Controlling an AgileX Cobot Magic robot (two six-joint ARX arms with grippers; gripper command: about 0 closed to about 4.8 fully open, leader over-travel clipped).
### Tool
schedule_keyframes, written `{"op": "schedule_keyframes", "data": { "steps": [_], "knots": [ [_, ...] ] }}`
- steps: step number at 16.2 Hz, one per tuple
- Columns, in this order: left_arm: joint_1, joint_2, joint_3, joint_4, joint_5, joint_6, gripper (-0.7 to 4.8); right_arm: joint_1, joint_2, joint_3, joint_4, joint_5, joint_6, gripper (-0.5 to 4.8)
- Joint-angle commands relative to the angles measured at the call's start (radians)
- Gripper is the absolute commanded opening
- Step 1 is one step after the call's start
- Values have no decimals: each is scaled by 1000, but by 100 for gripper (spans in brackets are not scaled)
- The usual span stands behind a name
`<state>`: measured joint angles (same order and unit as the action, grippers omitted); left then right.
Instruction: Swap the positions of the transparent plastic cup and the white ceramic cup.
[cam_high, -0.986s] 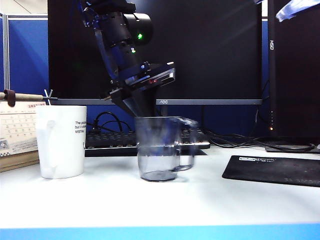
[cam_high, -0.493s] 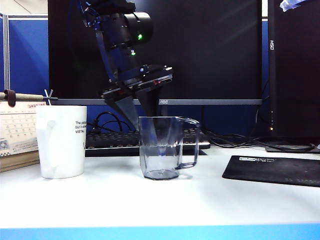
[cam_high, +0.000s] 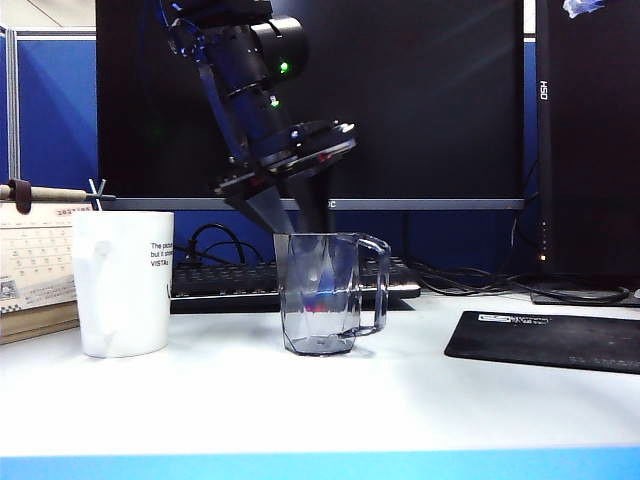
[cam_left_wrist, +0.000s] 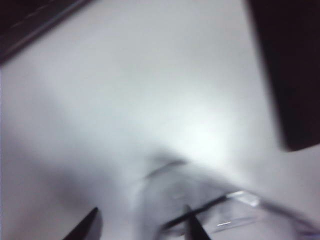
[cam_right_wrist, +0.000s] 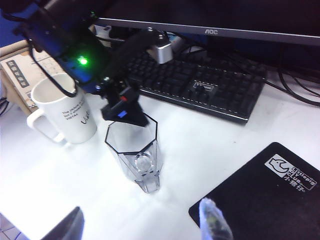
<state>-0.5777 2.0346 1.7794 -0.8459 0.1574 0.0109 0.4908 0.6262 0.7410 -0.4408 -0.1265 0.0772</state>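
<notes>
transparent plastic cup (cam_high: 322, 294) set upright mid-table, at 3 o'clock of white ceramic cup (cam_high: 123, 283) | left gripper (cam_high: 300, 218) above rim, jaws spread, nothing gripped | right gripper (cam_right_wrist: 142, 225) parked high, open, empty, leaving room

A clear, faceted transparent plastic cup (cam_high: 320, 295) catches coloured glints on its glossy, angular sides, beside a smooth, opaque white ceramic cup (cam_high: 123, 283) with a soft sheen and black print. Both stand on a matt white table (cam_high: 400, 400). The left gripper (cam_high: 300, 215), matt black plastic with metal fittings, hangs over the clear cup; the right gripper (cam_right_wrist: 142, 225) shows one dark finger (the other pale and rough-looking). A matt black mouse pad (cam_high: 550, 340) lies nearby.
</notes>
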Motion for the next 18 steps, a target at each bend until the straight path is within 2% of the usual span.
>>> {"op": "schedule_keyframes", "data": {
  "steps": [1, 4, 7, 9, 10, 11, 12, 13, 14, 16, 18],
  "knots": [
    [0, -28, 5, 4, -152, 52, 251, -23, -2, 5, 10, 5, -7, 301],
    [2, -61, 55, 39, -178, 68, 255, -47, -5, 5, 25, 6, -23, 301],
    [2, -63, 202, 26, -97, 63, 255, -64, -31, 5, 43, 6, -27, 295],
    [2, -63, 329, -58, -114, 79, 255, -101, -74, 9, 48, 5, -29, 285],
    [4, -64, 391, -110, -120, 90, 247, -122, -103, 12, 60, 5, -35, 241],
    [15, -75, 464, -169, -115, 91, 190, -150, -144, 12, 89, 5, -56, 201],
    [16, -93, 509, -195, -108, 108, 81, -183, -190, 12, 126, 5, -83, 182],
    [19, -127, 545, -200, -101, 113, -8, -222, -236, 12, 164, 5, -89, 137],
    [29, -173, 570, -192, -82, 112, -5, -262, -277, 12, 202, 5, -89, 109],
    [29, -277, 580, -158, -52, 87, -5, -327, -325, 13, 245, 5, -89, 102],
    [29, -397, 580, -146, -51, 98, -5, -388, -341, 13, 256, -11, -72, 102]
  ]
}}
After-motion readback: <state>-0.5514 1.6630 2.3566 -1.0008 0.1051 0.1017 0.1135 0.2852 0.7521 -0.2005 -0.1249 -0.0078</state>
